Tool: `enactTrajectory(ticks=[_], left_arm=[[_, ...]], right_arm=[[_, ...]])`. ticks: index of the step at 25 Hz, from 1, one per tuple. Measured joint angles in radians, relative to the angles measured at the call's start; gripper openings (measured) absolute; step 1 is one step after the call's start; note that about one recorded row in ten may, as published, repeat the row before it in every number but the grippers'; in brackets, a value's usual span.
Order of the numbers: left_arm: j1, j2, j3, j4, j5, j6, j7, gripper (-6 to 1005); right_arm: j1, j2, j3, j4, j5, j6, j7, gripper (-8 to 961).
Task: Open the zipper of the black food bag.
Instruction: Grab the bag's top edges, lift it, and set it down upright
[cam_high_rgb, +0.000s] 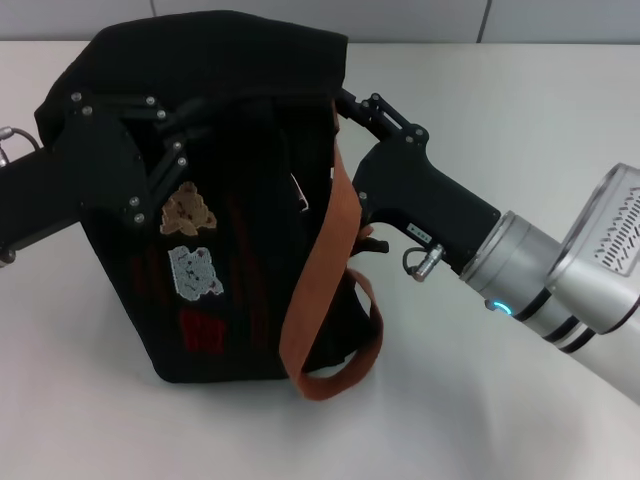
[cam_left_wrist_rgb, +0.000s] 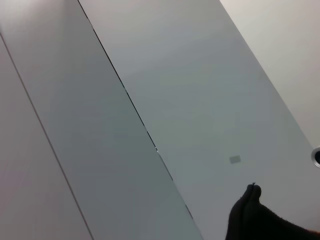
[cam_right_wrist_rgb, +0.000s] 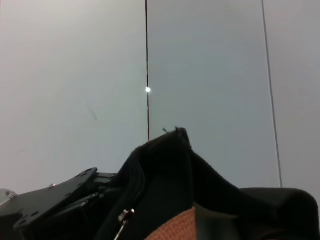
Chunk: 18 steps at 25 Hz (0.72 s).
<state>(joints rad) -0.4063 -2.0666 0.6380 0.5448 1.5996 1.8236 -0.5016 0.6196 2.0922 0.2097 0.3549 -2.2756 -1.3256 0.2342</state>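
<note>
right gripper (cam_high_rgb: 345, 105) at black food bag (cam_high_rgb: 240, 130) rim, left gripper (cam_high_rgb: 175, 135) against bag front

A white table (cam_high_rgb: 520, 100) is being seen spreading across the head view, its bare surface being lit evenly. Behind it, a pale wall (cam_high_rgb: 420, 18) is being shown along the far edge, divided by a thin vertical seam. In the wrist views the same grey wall panels (cam_left_wrist_rgb: 200, 100) are being shown, split by dark narrow joints (cam_right_wrist_rgb: 147, 60). A small bright spot (cam_right_wrist_rgb: 148, 90) is being caught on one joint, and a small grey rectangular mark (cam_left_wrist_rgb: 235, 159) on one panel.
</note>
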Motion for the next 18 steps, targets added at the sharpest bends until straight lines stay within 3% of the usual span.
enactTrajectory(ticks=[9, 18], left_arm=[[0.014, 0.001, -0.007, 0.0, 0.0, 0.012, 0.001, 73], [0.015, 0.0, -0.002, -0.01, 0.0, 0.018, 0.002, 73]], right_arm=[[-0.058, 0.0, -0.006, -0.012, -0.001, -0.013, -0.057, 839], [-0.114, 0.0, -0.009, 0.009, -0.001, -0.035, -0.36, 838]])
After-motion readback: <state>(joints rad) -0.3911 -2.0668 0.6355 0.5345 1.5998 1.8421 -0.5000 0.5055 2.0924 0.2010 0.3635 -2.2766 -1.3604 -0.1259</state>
